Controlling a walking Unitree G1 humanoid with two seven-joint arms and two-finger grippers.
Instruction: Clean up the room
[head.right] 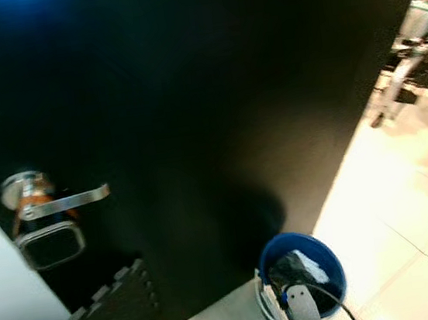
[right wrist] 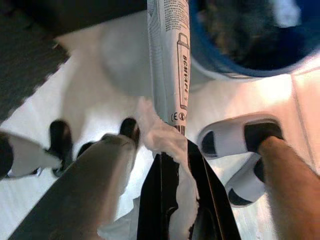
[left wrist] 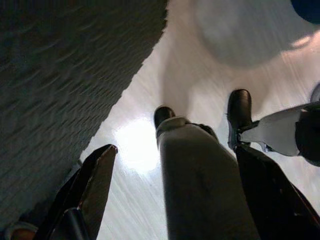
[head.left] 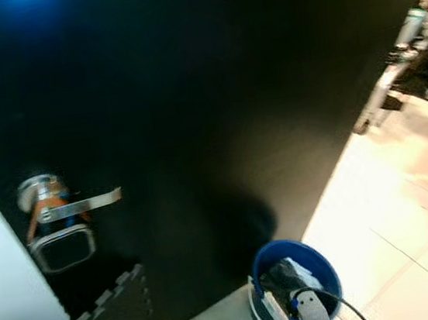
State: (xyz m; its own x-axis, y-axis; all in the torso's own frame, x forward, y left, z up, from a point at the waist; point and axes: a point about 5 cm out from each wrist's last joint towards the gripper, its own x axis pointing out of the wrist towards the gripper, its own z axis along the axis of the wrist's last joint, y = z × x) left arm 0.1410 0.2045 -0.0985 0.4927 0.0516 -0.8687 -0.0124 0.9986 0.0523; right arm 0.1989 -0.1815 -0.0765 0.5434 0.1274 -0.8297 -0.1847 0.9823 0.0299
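Note:
A blue bucket (head.left: 266,256) stands on the pale floor close in front of me, holding dark and white rubbish. In the right wrist view the bucket (right wrist: 240,62) lies just beyond my right gripper (right wrist: 178,151). That gripper is shut on a long white printed wrapper (right wrist: 169,60) with crumpled white paper (right wrist: 165,135) bunched at the fingers. My left gripper (left wrist: 175,152) hangs open above the floor with nothing between its black fingers (left wrist: 97,175). My own grey legs and black feet (left wrist: 239,107) show below it.
A black door with a silver lever handle (head.left: 79,205) faces me. A dark foam mat (head.left: 112,317) lies at the lower left beside a white wall (head.left: 1,272). A person's foot in a white sandal (right wrist: 240,137) stands by the bucket. Blurred furniture (head.left: 418,41) is at far right.

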